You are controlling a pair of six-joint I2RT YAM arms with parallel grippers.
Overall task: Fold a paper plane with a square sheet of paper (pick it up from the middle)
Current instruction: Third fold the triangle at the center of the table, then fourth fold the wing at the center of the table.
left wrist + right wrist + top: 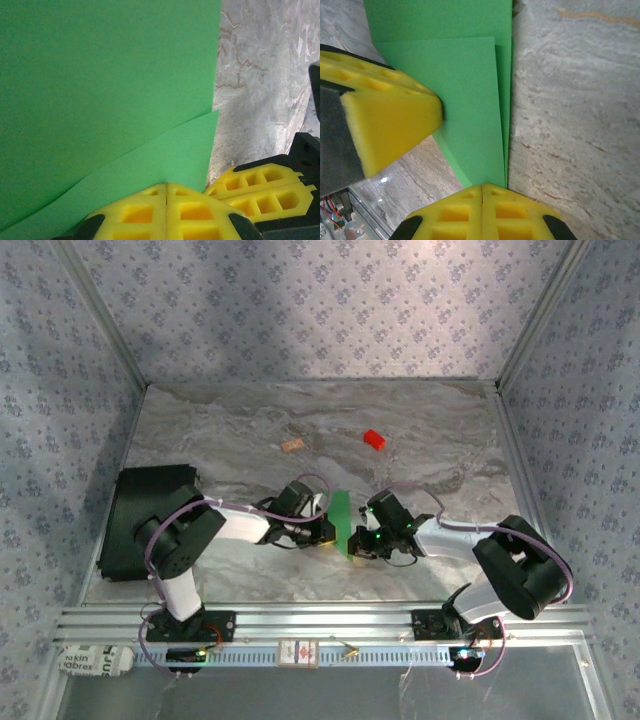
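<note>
L gripper (166, 192) is seen w/ its yellow pads pressed together, no gap btwn them. The lower edge of the square sheet of paper (100, 90) appears to run into the seam, though the actual pinch is hidden by the pads. R gripper (482, 192) is likewise closed tight, pads flush, w/ a pointed corner of the green sheet caught at the seam. From the top cam the sheet is seen btwn the two grippers, over the near-middle part of the marble-pattern table (420, 420), not far from the front rail (320, 620). It is folded: at least two layers are shown in both wrist views, one edge slanting across the other. In the R wrist view a pad of the L gripper is laid against the sheet's face from the left. A small red block (374, 440) and a tan cork-like piece (293, 446) are seen farther back, well apart from the sheet. A black box (140, 520) is seen at the table's left edge, beside the L arm (190, 540).
</note>
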